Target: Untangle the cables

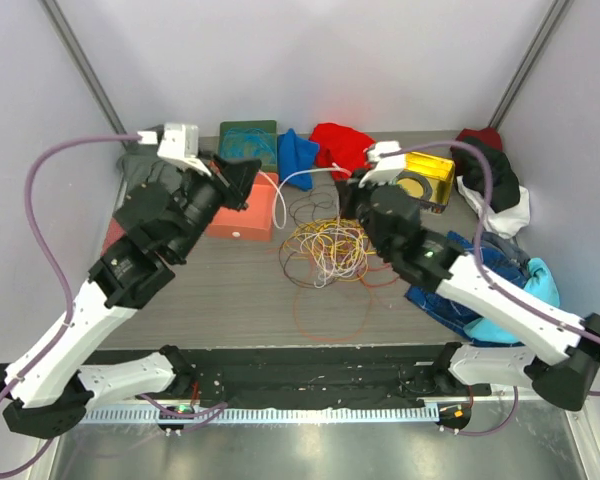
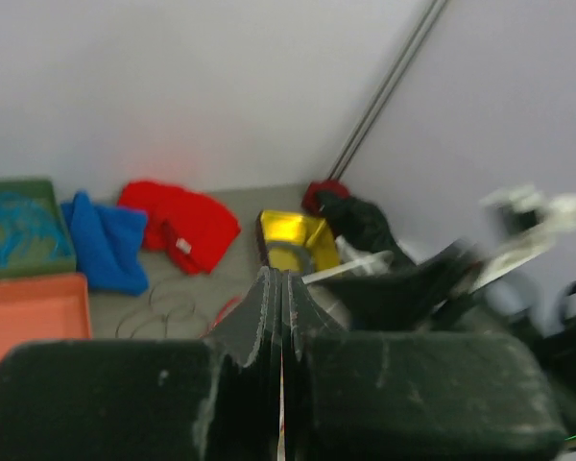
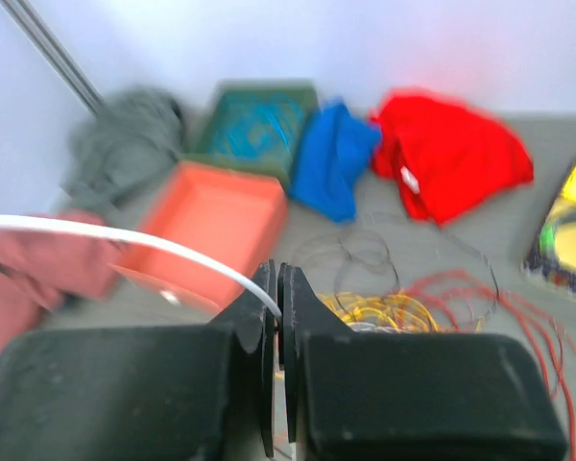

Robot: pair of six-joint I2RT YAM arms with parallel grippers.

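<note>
Right gripper (image 3: 276,279) clamped on white cable (image 3: 125,236) (running toward 9 o'clock); left gripper (image 2: 279,286) closed, holding white cable too

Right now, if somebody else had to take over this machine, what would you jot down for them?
Left jaws: shut, holding the white cable, up by the orange tray.
Right jaws: shut on the white cable, at the far side of the tangle.
Cables: yellow, orange, white and dark loops knotted mid-table; a blue coil lies in the green tray.
Done: one white strand gripped.
To do: pull it free, then separate the rest.
</note>
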